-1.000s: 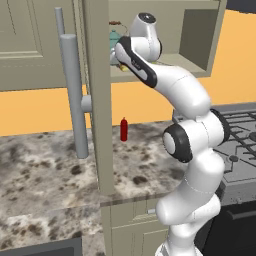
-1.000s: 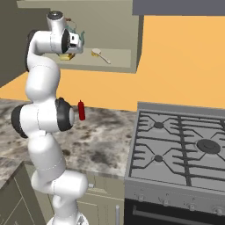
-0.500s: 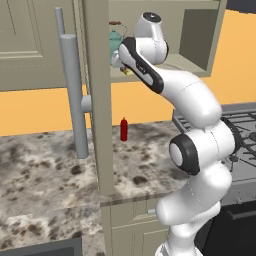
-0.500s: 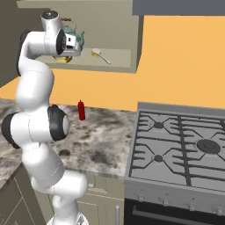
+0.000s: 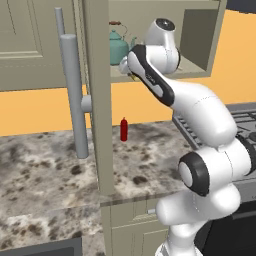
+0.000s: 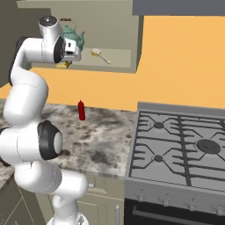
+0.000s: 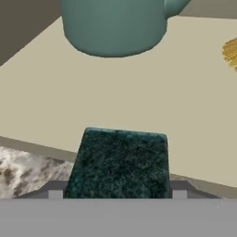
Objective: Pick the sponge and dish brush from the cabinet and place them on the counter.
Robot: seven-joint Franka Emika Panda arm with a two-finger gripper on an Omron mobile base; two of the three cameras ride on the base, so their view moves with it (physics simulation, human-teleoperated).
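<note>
Between the pincer (image 7: 117,194) tips sits the sponge (image 7: 119,162).

A teal kettle (image 5: 118,49) stands in the cabinet (image 5: 197,40).

Rough, mottled green scouring top on the sponge (image 7: 119,162), smooth glossy teal kettle (image 7: 113,25), speckled stone counter (image 5: 45,170).

In the hand view the sponge (image 7: 119,162) is cut off below, so only its dark green top shows, and the fingertips (image 7: 54,193) beside it are mostly hidden. Beyond the sponge, the teal kettle (image 7: 115,25) runs off the top edge. The brush (image 7: 230,53) is cropped at the right edge. In the left base view the arm covers the sponge.
</note>
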